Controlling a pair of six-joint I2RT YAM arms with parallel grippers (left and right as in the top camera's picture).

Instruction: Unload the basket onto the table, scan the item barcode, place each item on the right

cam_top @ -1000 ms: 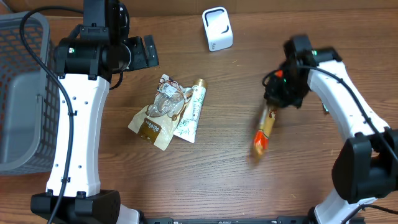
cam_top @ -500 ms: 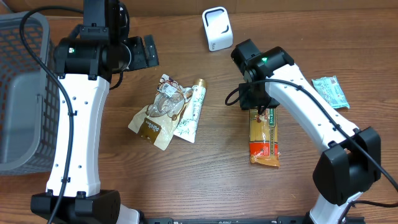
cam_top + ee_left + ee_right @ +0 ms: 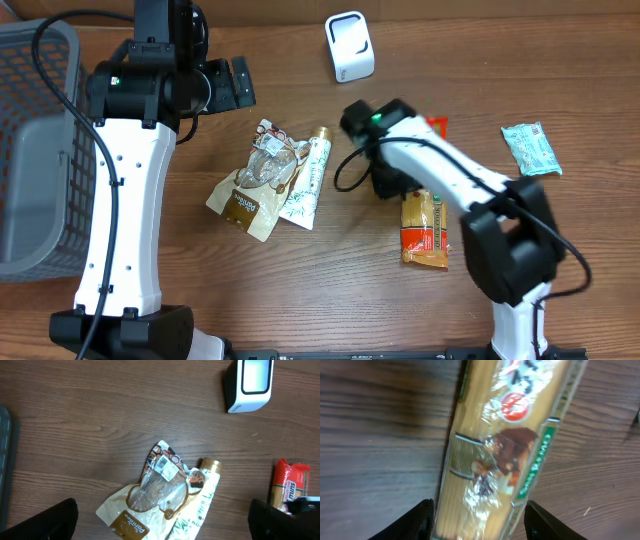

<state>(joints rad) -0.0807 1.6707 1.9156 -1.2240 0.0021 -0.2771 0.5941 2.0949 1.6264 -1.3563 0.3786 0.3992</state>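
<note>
A long yellow pasta packet (image 3: 425,228) with a red end lies flat on the table right of centre. My right gripper (image 3: 393,180) hangs over its upper part. In the right wrist view the packet (image 3: 495,450) runs between the two black fingers (image 3: 415,520) of the right gripper (image 3: 480,520), whose jaws stand apart on either side of it. The white barcode scanner (image 3: 349,46) stands at the back centre and also shows in the left wrist view (image 3: 250,385). My left gripper (image 3: 225,85) is open and empty, high above the pouch pile (image 3: 160,525).
A brown and white pouch (image 3: 250,185) and a leaf-printed tube (image 3: 308,180) lie together left of centre. A green packet (image 3: 530,148) lies at the right. A grey mesh basket (image 3: 35,150) stands at the left edge.
The right gripper laid the pasta packet on the table and opened its jaws. The right arm has swung toward the centre. The left arm has not moved.
</note>
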